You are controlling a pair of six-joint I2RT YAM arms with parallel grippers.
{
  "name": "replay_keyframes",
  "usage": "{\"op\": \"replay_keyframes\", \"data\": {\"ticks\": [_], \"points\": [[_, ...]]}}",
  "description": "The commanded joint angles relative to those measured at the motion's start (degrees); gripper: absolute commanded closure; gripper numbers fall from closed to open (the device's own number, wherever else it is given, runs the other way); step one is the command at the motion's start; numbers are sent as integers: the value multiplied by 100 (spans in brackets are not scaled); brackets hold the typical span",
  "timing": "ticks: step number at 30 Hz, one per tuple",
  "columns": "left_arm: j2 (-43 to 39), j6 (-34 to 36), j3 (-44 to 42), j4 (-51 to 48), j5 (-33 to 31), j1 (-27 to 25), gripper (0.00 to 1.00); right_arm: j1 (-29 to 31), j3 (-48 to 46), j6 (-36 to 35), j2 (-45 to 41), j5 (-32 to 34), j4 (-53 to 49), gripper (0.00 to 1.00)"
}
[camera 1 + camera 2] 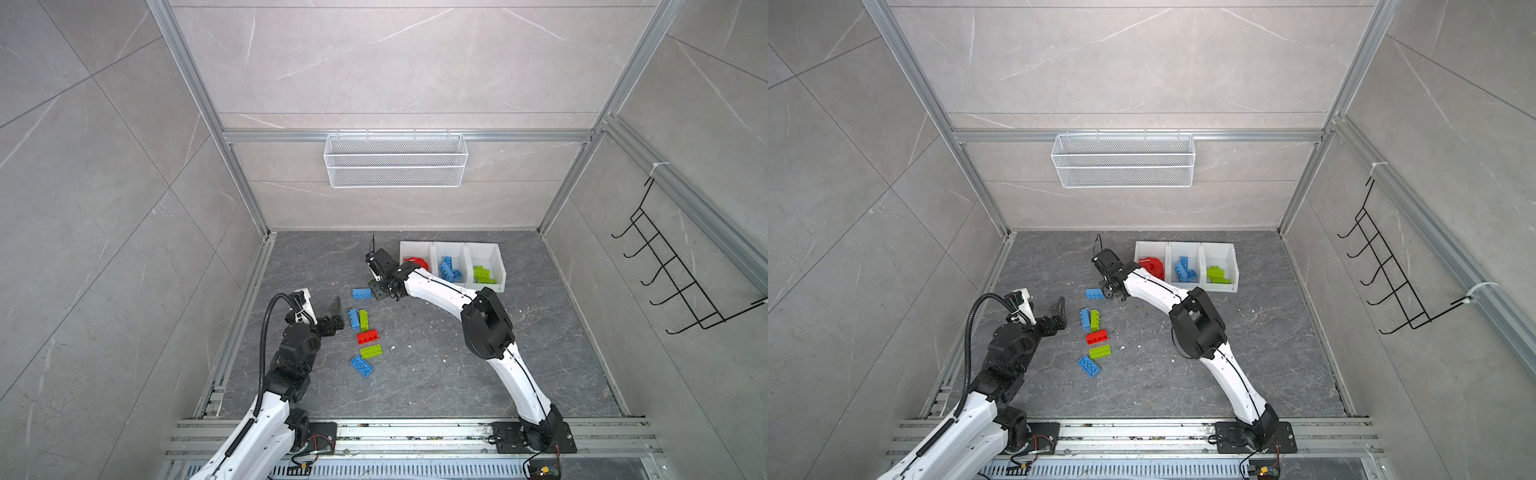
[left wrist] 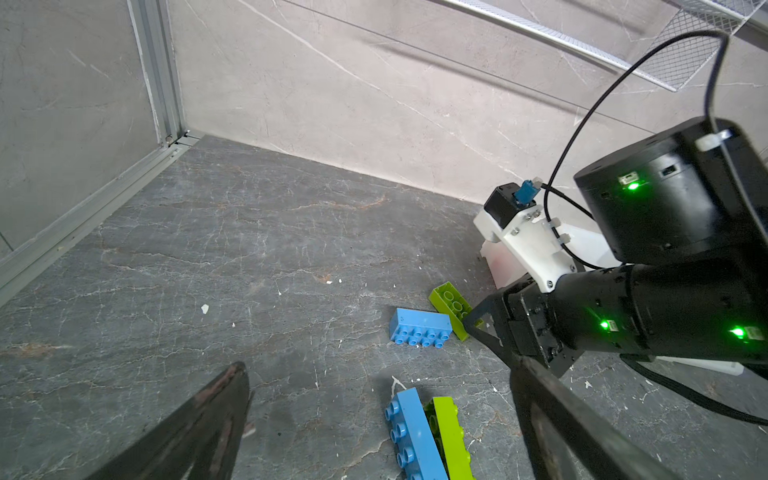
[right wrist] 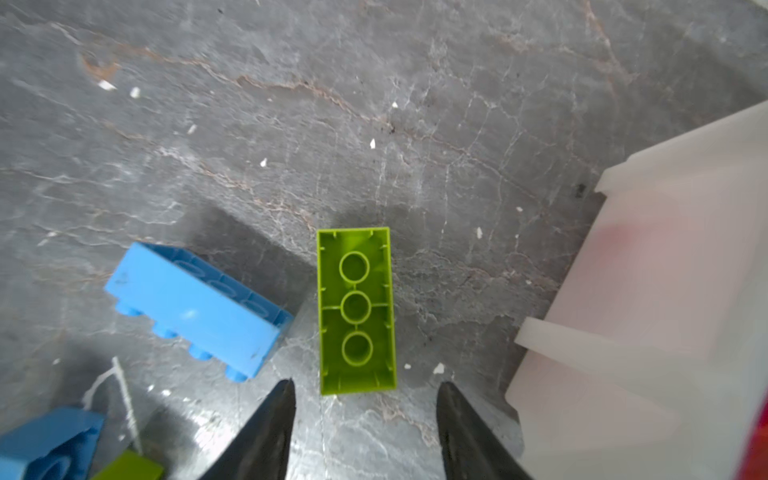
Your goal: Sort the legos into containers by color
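Lime green brick (image 3: 356,309) lies upside down on the grey tabletop (image 3: 415,104), hollow side up with three round tubes showing. Its long axis runs straight out from my right claw (image 3: 367,390), in line with the gap between the fingers. Those fingers stand partly spread, one on either side of the brick's near end, touching neither side. The brick sits between a blue brick (image 3: 195,307) tipped on its side and the outer wall of the bins (image 3: 644,270).

In both top views the right claw covers this brick almost wholly; only the wrist cameras show it properly. The left wrist view shows it (image 2: 451,305) slanting off the blue brick's line, one end under the right claw. My left claw (image 1: 336,315) hangs spread wide near the red brick (image 1: 368,337).
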Motion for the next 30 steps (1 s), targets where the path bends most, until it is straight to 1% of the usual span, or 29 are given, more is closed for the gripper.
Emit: {"op": "replay_keyframes", "data": {"ticks": [1,5,8,11,15,17,21,23,24,26,30], "points": [[9,47,-26,190,17,38,0,2,344,73,263,107,-357,43],[67,21,6,179,67,34,0,-6,714,-23,583,-67,-463,43],[59,65,-3,197,93,39,0,-40,897,-44,758,-414,-419,43],[110,101,-68,279,-85,41,0,-129,975,73,935,-659,-366,43],[246,95,-18,326,89,39,0,-205,782,97,875,-873,-198,47],[317,85,18,338,163,42,0,-209,587,87,816,-857,-74,51],[349,49,36,345,221,42,0,-202,55,55,282,-779,264,60],[318,47,45,332,279,37,0,-204,-322,33,-82,-768,472,66],[306,49,44,315,289,42,0,-216,-491,24,-259,-775,560,67],[296,55,46,303,274,42,0,-245,-971,24,-761,-811,811,72],[361,52,94,257,309,37,0,-444,-2072,104,-1947,-1171,1457,75]]}}
